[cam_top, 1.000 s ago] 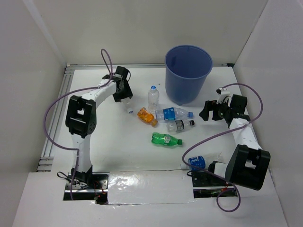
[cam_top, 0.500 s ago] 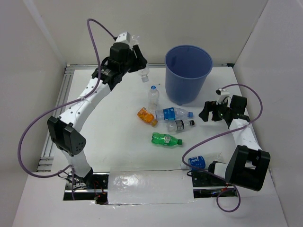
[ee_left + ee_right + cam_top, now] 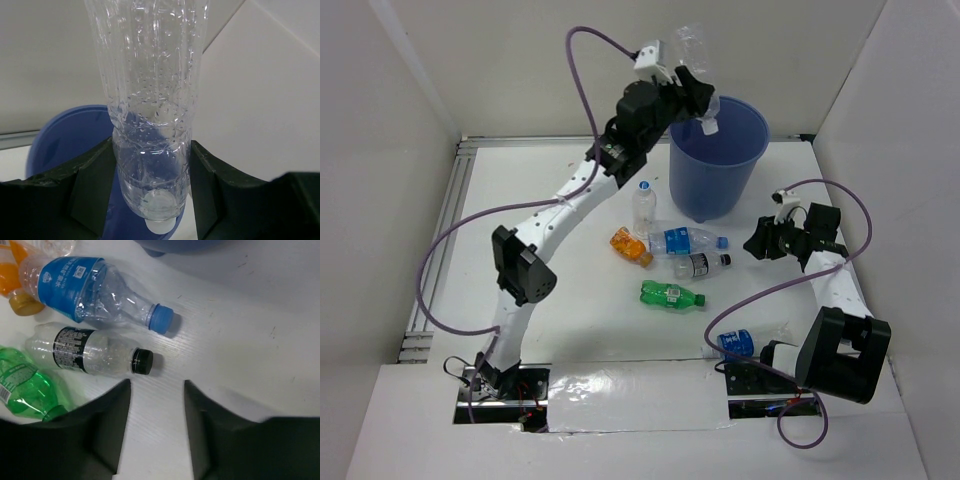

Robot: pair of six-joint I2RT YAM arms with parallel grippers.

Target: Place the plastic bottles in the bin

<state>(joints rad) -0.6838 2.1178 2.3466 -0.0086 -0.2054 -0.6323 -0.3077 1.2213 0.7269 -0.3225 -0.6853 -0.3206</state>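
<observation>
My left gripper (image 3: pixel 687 92) is shut on a clear plastic bottle (image 3: pixel 693 50), held cap down over the rim of the blue bin (image 3: pixel 718 160). In the left wrist view the clear bottle (image 3: pixel 150 115) sits between both black fingers, with the bin (image 3: pixel 65 137) below. My right gripper (image 3: pixel 757 240) stands open low over the table, with nothing between its fingers (image 3: pixel 107 415). Just ahead of it lie a black-labelled bottle (image 3: pixel 87 350), a blue-labelled bottle (image 3: pixel 85 287), a green one (image 3: pixel 22 387) and an orange one (image 3: pixel 15 287).
A clear bottle with a blue cap (image 3: pixel 643 205) stands upright left of the bin. A squat blue-labelled bottle (image 3: pixel 736 342) lies by the right arm's base. White walls close in the table on three sides. Purple cables loop above both arms.
My left arm has swung the clear bottle up from the table's back left and rightward to above the bin. The right arm has stayed nearly in place.
</observation>
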